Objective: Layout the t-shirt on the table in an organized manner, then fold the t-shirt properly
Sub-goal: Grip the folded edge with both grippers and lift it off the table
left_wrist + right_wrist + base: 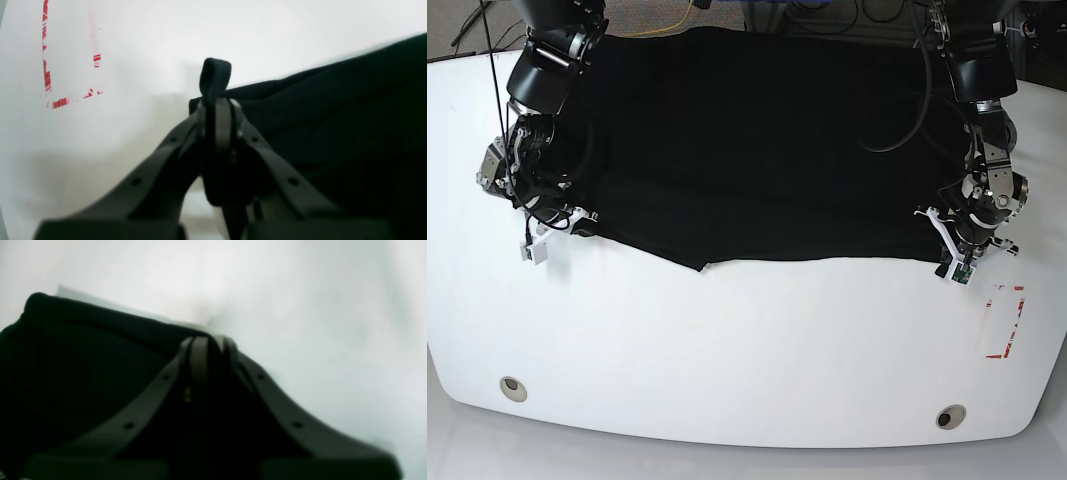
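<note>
One black t-shirt (757,140) covers most of the far half of the table (747,350), spread nearly flat from the far edge toward the middle; its near hem runs unevenly across the tabletop, dipping lowest a little left of centre in the base view; we see our left gripper (217,110) at the hem's corner on that view's right, its jaws pressed together on the t-shirt, with a small tab of black cloth poking up past the fingertips in the left wrist view; our right gripper (208,340) sits at the opposite corner on the base view's left, jaws drawn almost together with dark fabric against and between them in the blurred right wrist view, so we read it as pinching the t-shirt; beyond the cloth, a red rectangular outline (1005,322) marks the bare white surface near the left gripper, and two round holes (513,388) lie close to the near edge, well apart
</note>
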You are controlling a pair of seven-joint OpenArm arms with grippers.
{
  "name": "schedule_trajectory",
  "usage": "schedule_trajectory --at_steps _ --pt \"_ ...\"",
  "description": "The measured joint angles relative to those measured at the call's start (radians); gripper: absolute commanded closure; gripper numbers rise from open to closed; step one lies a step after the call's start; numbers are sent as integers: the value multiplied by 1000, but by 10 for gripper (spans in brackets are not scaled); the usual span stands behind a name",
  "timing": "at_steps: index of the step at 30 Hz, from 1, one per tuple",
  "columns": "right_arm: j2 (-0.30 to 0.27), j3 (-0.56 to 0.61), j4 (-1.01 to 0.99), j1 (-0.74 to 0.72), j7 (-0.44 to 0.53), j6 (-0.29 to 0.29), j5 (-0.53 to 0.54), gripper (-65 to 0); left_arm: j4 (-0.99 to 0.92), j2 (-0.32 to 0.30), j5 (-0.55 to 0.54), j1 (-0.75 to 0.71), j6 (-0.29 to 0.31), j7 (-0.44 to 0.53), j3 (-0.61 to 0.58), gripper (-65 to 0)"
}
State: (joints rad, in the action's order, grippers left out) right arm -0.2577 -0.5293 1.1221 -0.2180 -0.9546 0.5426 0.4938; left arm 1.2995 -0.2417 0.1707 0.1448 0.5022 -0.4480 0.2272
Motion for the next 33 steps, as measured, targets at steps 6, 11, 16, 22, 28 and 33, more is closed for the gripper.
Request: schedule_trajectory --at_steps 6,11,16,22,28,33 --pt "0 0 -3 0 0 0 0 0 0 0 0 0 0 0 0 0" --pt "0 0 -2 0 0 0 0 0 0 0 0 0 0 0 0 0" --pt "3 3 54 7 -24 -8 -23 0 0 0 0 0 0 0 0 0" --pt "3 5 118 10 -27 -8 -23 0 0 0 0 0 0 0 0 0" --pt "3 6 158 13 -27 -8 -21 0 0 0 0 0 0 0 0 0" --pt "3 6 188 23 -27 -9 -22 0 0 0 0 0 0 0 0 0"
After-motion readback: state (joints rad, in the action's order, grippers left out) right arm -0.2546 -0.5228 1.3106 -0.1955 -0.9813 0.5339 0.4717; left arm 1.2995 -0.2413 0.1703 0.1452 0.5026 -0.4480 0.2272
